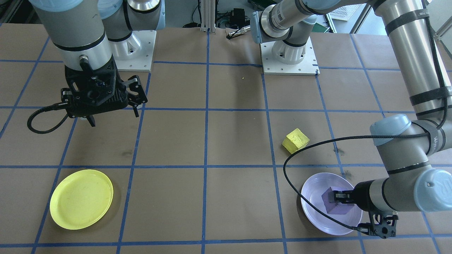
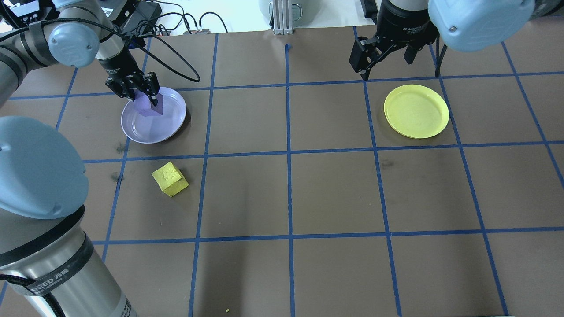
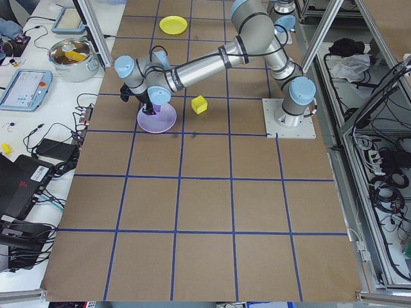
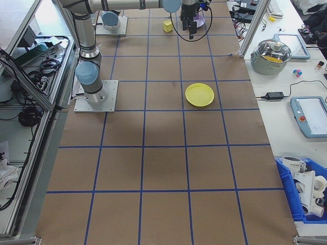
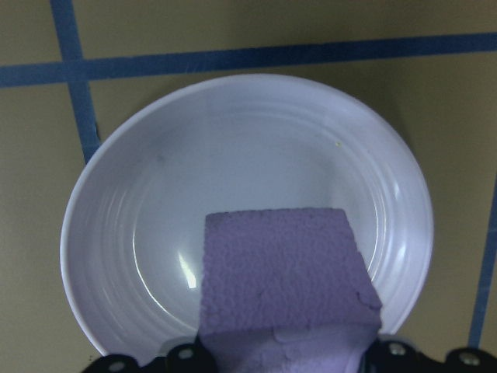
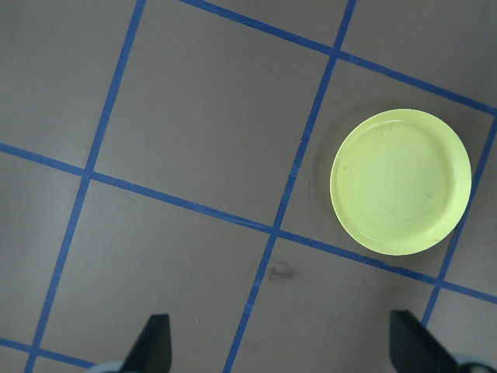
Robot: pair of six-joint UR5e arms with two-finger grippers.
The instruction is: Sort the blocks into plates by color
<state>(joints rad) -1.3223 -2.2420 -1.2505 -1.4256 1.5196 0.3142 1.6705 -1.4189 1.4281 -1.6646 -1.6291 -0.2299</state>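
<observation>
1. Nearest the robot, in the overhead view, the yellow block (image 2: 170, 178) lies loose on the brown worktop (image 2: 282, 198), untouched, on the left arm's side and just short of the lavender plate (image 2: 153, 115). By my reading this half of the sorting is not yet begun.
2. A little farther out, the left gripper (image 2: 143, 93) has its jaws pinching the purple block (image 2: 149, 105) over the far part of the lavender plate. The wrist view shows the block (image 5: 283, 287) held above the plate's bowl (image 5: 248, 171); whether it touches the plate I cannot tell. It has not been let go, so the purple half looks close to done, lacking only the release.
3. At about the same depth on the other side sits the yellow plate (image 2: 416, 111), with nothing in it.
4. Farthest, the right gripper (image 2: 381, 50) hangs above the worktop behind the yellow plate, jaws spread and holding nothing, as its wrist view also shows.
5. Room to move: the yellow block and yellow plate are well apart, with bare gridded worktop between them and nothing in the path. The lavender plate lies near the worktop's far-left part, yet not at its edge. The yellow block is close enough to that plate that a reach for it should mind the rim.
</observation>
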